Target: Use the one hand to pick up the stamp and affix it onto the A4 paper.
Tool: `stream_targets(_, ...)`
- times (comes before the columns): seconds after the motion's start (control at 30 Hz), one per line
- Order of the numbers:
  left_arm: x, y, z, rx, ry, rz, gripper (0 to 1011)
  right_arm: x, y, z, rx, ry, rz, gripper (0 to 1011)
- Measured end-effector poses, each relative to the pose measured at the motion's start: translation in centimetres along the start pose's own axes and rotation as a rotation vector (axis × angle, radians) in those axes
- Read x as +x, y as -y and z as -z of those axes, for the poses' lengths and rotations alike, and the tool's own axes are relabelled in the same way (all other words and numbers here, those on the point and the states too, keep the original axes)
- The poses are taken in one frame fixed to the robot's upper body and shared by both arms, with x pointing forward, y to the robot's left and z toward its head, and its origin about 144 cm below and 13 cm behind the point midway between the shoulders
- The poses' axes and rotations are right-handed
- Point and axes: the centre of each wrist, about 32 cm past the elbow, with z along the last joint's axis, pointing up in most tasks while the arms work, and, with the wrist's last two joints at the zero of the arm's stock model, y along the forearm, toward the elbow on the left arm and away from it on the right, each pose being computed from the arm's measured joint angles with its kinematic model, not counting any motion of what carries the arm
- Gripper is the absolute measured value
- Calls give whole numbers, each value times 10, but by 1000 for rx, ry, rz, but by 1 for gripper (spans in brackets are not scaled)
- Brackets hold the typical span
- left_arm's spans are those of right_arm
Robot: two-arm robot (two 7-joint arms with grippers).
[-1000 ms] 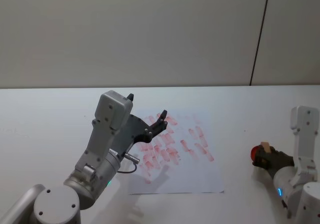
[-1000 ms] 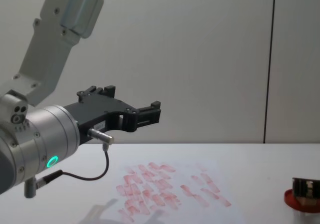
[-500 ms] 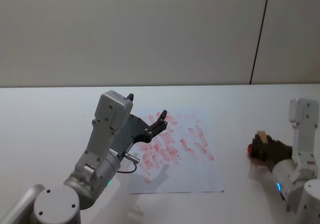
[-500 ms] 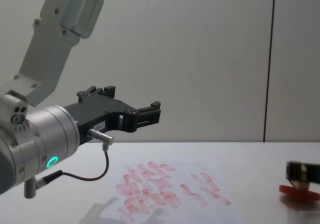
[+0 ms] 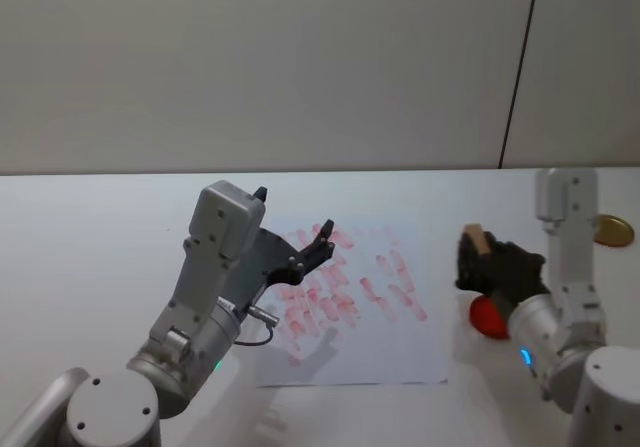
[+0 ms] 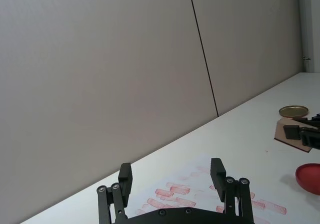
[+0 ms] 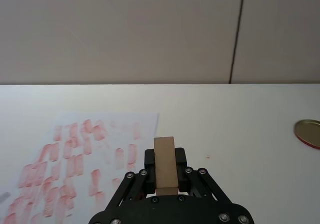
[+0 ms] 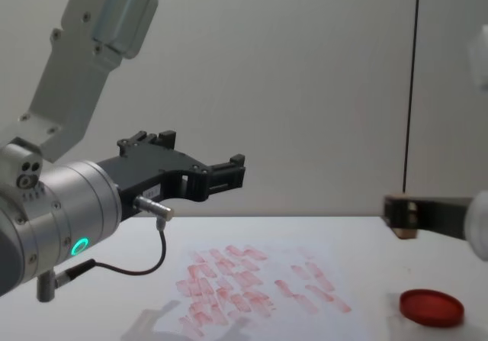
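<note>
- Two claws are in view: the right claw (image 5: pixel 472 259) is at work, and the left claw (image 5: pixel 293 214) is idle.
- The right claw is pinching the stamp (image 7: pixel 165 160) between its two fingers. The wooden block sits straight in the grip, and in the right wrist view one end of it reaches out past the fingers.
- The stamp is in the air above the table (image 5: pixel 100 227) and touches nothing except the fingers.
- In the chest view the stamp hangs clearly higher than the red pad (image 8: pixel 431 307) and a little to the left of it.
- In the head view the stamp is just beside the right edge of the paper (image 5: pixel 370 352), between the paper and the pad.
- The paper lies flat on the table. It carries many pinkish-red marks, most of them on its left and middle parts.
- The pad lies flat on the table to the right of the paper, apart from it.
- A round golden lid (image 5: pixel 612 230) lies farther right and farther back, well apart from the pad.
- The left claw is spread wide and holds nothing. It is raised above the left part of the paper and points forward.
</note>
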Motion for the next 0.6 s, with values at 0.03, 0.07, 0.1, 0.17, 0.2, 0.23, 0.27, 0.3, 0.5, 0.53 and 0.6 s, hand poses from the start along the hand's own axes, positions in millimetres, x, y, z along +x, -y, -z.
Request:
stream_targets(0.03, 0, 0, 0, 0, 0, 0, 993, -4, 0, -1, 1, 6, -20, 220)
stream_targets(0.07, 0, 0, 0, 0, 0, 0, 993, -5, 0, -1, 0, 8, -29, 219)
stream_targets(0.1, 0, 0, 0, 0, 0, 0, 993, -7, 0, -1, -2, 11, -39, 220)
stream_targets(0.17, 0, 0, 0, 0, 0, 0, 993, -12, -1, -2, -9, 17, -69, 219)
stream_targets(0.2, 0, 0, 0, 0, 0, 0, 993, -13, -1, -2, -12, 18, -77, 220)
stream_targets(0.23, 0, 0, 0, 0, 0, 0, 993, -17, -1, -1, -24, 20, -97, 220)
stream_targets(0.27, 0, 0, 0, 0, 0, 0, 993, -19, -2, -1, -28, 20, -103, 220)
stream_targets(0.3, 0, 0, 0, 0, 0, 0, 993, -20, -2, 0, -35, 21, -114, 219)
stream_targets(0.5, 0, 0, 0, 0, 0, 0, 993, -33, -4, 6, -88, 17, -175, 220)
stream_targets(0.53, 0, 0, 0, 0, 0, 0, 993, -37, -4, 8, -104, 16, -188, 220)
stream_targets(0.6, 0, 0, 0, 0, 0, 0, 993, -39, -4, 9, -117, 15, -199, 220)
